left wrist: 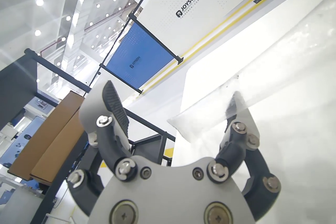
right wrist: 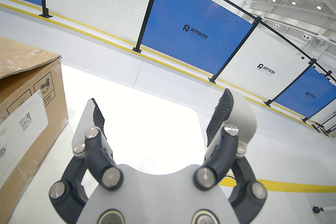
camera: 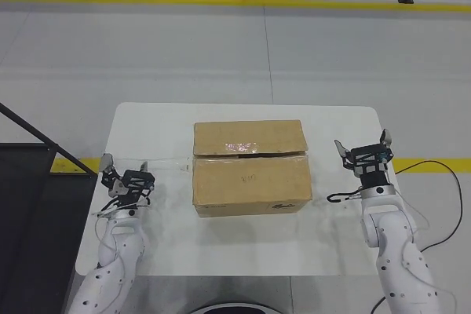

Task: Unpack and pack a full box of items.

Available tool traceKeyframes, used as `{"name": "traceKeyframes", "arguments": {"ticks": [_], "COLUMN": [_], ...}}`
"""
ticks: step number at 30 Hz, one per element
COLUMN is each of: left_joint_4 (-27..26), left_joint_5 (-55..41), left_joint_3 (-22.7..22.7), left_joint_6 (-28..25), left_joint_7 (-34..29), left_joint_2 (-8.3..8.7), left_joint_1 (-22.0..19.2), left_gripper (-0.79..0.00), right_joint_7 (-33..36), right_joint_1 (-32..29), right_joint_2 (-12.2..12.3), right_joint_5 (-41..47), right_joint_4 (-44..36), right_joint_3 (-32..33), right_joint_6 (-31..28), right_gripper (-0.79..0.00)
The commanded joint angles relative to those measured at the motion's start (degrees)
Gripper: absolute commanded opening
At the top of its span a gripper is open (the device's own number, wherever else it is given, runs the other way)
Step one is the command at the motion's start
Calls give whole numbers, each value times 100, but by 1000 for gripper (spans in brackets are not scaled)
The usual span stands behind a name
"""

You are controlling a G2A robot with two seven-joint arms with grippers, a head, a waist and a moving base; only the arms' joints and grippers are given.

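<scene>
A brown cardboard box (camera: 251,169) stands in the middle of the white table (camera: 157,125), its top flaps down and meeting along a seam. A clear strip of tape (camera: 169,163) runs from the box's left side to my left gripper (camera: 125,166). That gripper is open to the left of the box. In the left wrist view the tape (left wrist: 275,70) clings to one finger of the open left gripper (left wrist: 173,93). My right gripper (camera: 363,143) is open to the right of the box, nothing between its fingers. In the right wrist view the right gripper (right wrist: 160,99) is beside the box's labelled wall (right wrist: 29,83).
A black stand (camera: 20,220) adjoins the table's left edge, and a brown cardboard piece (left wrist: 47,135) lies by its frame. A black cable (camera: 447,180) trails off the right arm. Bare table lies in front of and behind the box.
</scene>
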Motion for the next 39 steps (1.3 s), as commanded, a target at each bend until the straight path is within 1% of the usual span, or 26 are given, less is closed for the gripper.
{"name": "traceKeyframes", "arguments": {"ticks": [1, 4, 13, 18, 28, 36, 39], "left_joint_4": [-75, -88, -250, -543, -729, -592, -578], "left_joint_5": [96, 314, 676, 525, 839, 1003, 1023], "left_joint_3": [-52, -82, -174, -394, -653, -573, -536], "left_joint_6": [-40, -230, -373, -464, -634, -975, -1354], "left_joint_7": [-74, -204, -434, -284, -505, -359, -73], "left_joint_2": [2, 8, -2, 10, 15, 5, 22], "left_joint_1": [53, 76, 231, 487, 706, 626, 650], "left_gripper": [0, 0, 0, 0, 0, 0, 0], "right_joint_7": [0, 0, 0, 0, 0, 0, 0], "right_joint_1": [0, 0, 0, 0, 0, 0, 0], "right_joint_2": [0, 0, 0, 0, 0, 0, 0], "right_joint_5": [0, 0, 0, 0, 0, 0, 0], "right_joint_4": [0, 0, 0, 0, 0, 0, 0], "right_joint_3": [0, 0, 0, 0, 0, 0, 0], "right_joint_6": [0, 0, 0, 0, 0, 0, 0], "right_gripper": [0, 0, 0, 0, 0, 0, 0]}}
